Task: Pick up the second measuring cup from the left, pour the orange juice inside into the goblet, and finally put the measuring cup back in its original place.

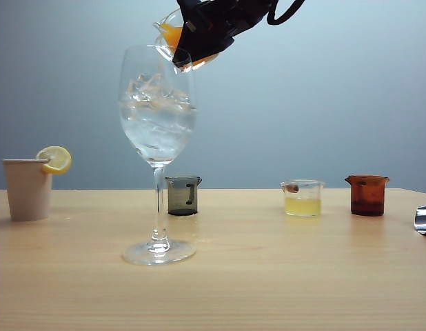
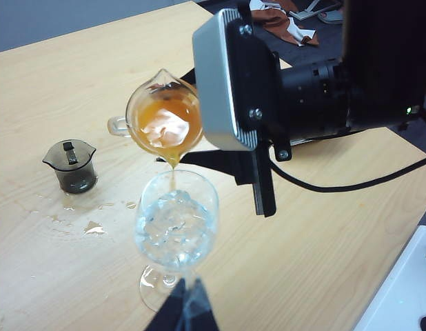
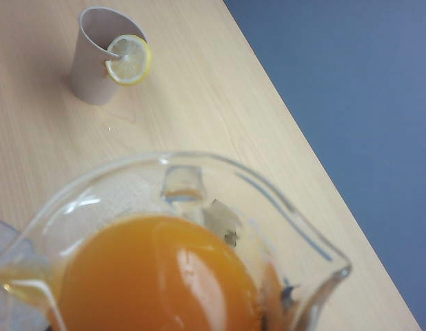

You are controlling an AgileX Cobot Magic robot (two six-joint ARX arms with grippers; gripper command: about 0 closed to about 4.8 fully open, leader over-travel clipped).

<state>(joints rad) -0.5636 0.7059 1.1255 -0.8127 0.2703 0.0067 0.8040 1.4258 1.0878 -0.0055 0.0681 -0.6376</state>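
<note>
The measuring cup (image 1: 169, 29) hangs tilted above the goblet (image 1: 158, 117), with my right gripper (image 1: 199, 38) shut on it from the right. Orange juice (image 2: 165, 124) fills the tipped cup (image 2: 163, 114), and a thin stream (image 2: 173, 169) runs from its lip into the goblet's bowl (image 2: 175, 227), which holds ice and clear liquid. Up close, the right wrist view is mostly the cup (image 3: 199, 186) and its juice (image 3: 158, 276). My left gripper (image 2: 188, 286) hovers high above the table with its dark fingers together and nothing between them. It does not show in the exterior view.
A beige paper cup with a lemon slice (image 1: 28, 187) stands far left. Behind the goblet sits a smoky grey cup (image 1: 183, 195); right of it a clear cup of pale yellow liquid (image 1: 302, 198) and an amber cup (image 1: 367, 195). Spilled drops (image 2: 89, 224) wet the wood.
</note>
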